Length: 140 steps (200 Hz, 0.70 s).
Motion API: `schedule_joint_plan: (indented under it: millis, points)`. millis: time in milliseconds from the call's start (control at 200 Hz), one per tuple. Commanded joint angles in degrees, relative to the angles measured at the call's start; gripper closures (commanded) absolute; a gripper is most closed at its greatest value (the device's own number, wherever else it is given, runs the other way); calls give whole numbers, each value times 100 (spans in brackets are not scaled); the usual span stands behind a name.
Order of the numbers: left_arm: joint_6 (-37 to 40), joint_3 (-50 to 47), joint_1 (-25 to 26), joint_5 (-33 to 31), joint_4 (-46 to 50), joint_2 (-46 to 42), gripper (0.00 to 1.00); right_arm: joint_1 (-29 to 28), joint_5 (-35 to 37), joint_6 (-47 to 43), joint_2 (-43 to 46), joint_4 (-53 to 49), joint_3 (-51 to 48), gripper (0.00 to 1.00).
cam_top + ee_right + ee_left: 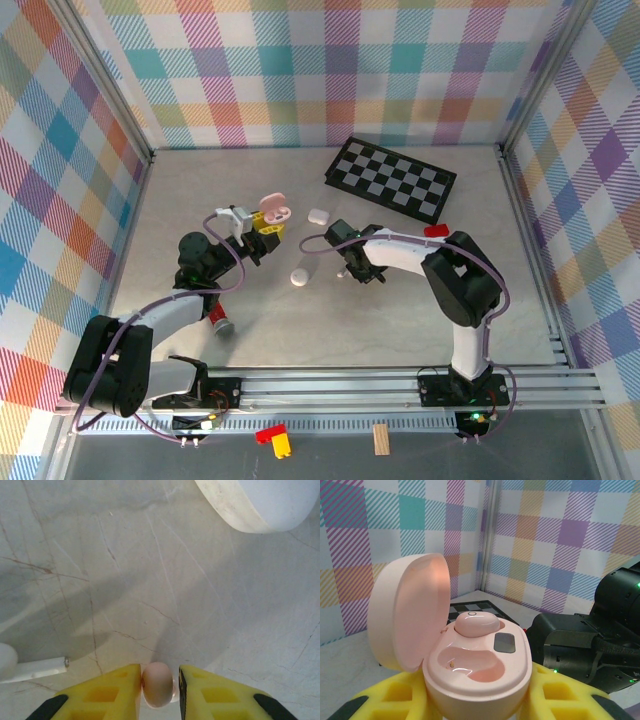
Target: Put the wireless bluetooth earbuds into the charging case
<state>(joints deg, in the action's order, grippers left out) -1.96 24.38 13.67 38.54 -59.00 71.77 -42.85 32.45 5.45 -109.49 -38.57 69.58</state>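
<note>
My left gripper (262,222) is shut on an open pale pink charging case (477,665), held off the table with its lid (410,610) tipped back to the left. One pink earbud (476,623) sits in the case's far socket, and the near socket (465,660) is empty. The yellow fingers (395,695) press the case's sides. My right gripper (159,687) is down at the table, right of the case, with a second pink earbud (157,684) between its closing yellow fingers (105,692).
A white case (318,215) and a white oval piece (298,277) lie on the table between the arms. A chessboard (392,178) lies at the back, a small red block (436,231) near the right arm. Plaid walls enclose the table.
</note>
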Motion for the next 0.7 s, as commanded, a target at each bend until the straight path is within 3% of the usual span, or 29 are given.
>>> schedule_joint_plan:
  millis: [0,440,695]
  points:
    - [-48,-65,-80,173,-351,0,69,-48,95,25,-116,-229,126,76]
    - [27,-94,44,86,-402,74,68,-9,-466,426,529,-18,-61,81]
    - [312,2,404,-218,-221,109,69,179,-1777,1056,1922,310,-389,81]
